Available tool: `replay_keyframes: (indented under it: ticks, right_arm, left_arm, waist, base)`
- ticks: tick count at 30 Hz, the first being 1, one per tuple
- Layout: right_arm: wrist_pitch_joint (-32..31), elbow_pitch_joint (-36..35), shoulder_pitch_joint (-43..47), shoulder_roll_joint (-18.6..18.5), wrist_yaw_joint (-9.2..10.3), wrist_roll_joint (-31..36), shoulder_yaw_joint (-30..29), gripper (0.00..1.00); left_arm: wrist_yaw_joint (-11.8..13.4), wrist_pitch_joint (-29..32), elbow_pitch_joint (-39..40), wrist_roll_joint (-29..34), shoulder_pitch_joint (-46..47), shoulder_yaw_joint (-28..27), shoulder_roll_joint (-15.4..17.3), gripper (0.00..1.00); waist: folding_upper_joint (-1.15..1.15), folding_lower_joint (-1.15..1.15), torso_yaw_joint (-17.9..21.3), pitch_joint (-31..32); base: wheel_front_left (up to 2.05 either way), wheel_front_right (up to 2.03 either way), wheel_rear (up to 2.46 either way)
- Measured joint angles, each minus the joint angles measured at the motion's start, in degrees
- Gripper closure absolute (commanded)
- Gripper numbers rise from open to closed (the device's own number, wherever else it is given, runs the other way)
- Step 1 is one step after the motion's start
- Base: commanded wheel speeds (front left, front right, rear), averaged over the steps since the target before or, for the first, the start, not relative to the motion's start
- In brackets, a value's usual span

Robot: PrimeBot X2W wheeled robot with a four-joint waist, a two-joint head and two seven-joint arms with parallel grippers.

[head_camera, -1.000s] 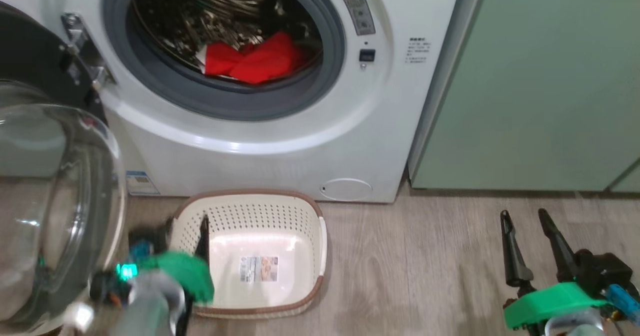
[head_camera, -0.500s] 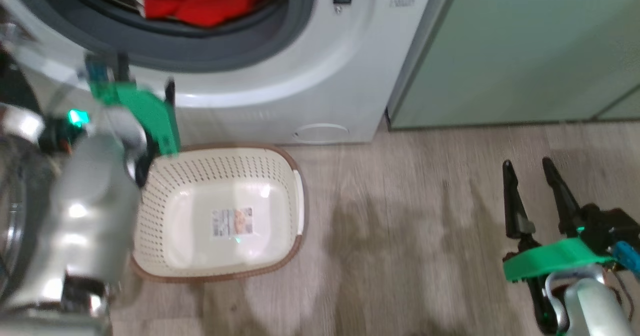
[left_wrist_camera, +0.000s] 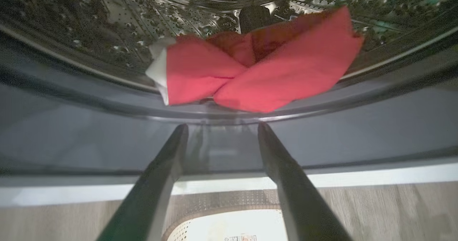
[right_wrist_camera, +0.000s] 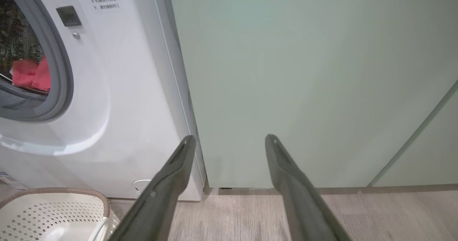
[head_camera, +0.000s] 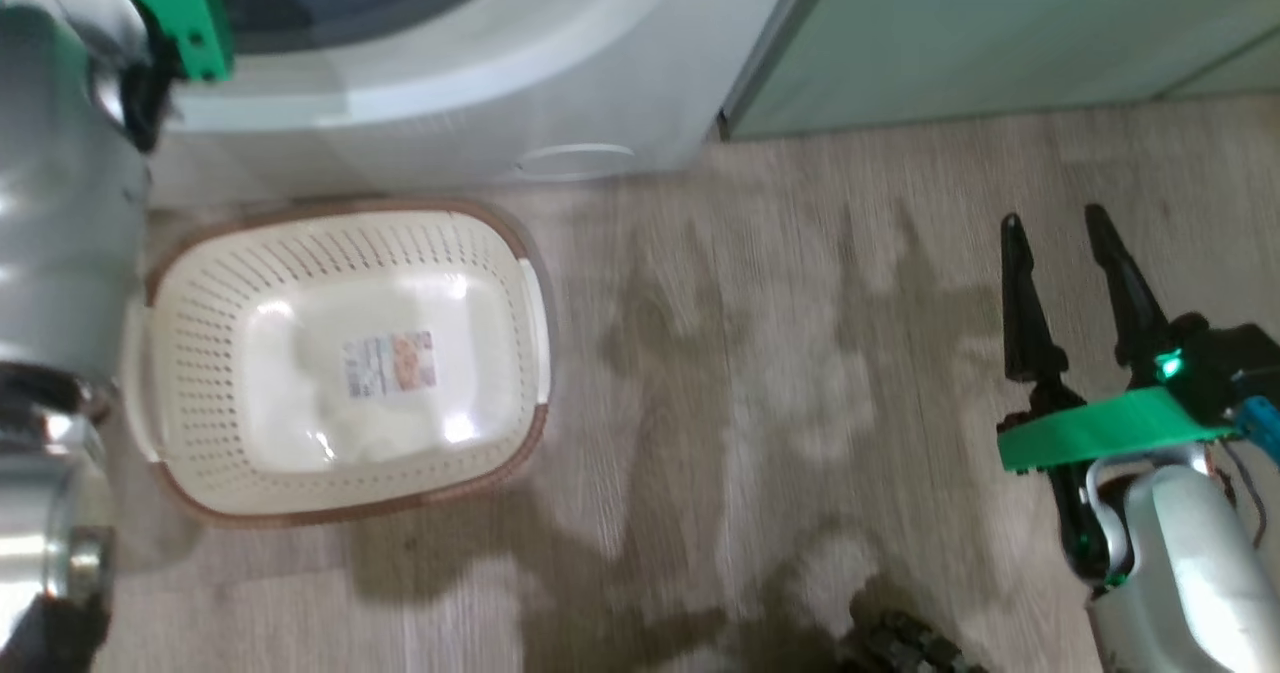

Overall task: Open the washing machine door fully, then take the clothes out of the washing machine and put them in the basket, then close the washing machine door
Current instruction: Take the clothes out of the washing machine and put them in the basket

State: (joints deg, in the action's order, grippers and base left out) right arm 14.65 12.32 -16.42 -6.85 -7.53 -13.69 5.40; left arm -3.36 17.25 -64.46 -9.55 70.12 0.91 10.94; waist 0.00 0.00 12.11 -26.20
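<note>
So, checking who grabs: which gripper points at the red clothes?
The left gripper, open before the clothes in the drum; the right gripper faces the green cabinet.

Glossy plastic basket (head_camera: 190, 353), matt wood-grain floor (head_camera: 760, 373)

Head view: washing machine (head_camera: 450, 103) was cut off at 12 o'clock; basket (head_camera: 200, 293) label (head_camera: 388, 363) was too blurred to read | right wrist view: clothes (right_wrist_camera: 30, 77) were cut off at 9 o'clock.
</note>
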Motion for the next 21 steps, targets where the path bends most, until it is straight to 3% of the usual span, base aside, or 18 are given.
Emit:
replay_keyframes:
  ticks: [21]
  right_arm:
    - [0.00, -1.44, -4.20, 1.25, 0.00, -0.49, 0.99, 0.00]
  left_arm:
    - [5.14, -2.11, -5.36, 3.47, 15.80, 3.48, 5.23, 0.00]
  waist:
    - [0.00, 0.00, 4.26, -11.52]
  base:
    - [0.00, 0.00, 0.00]
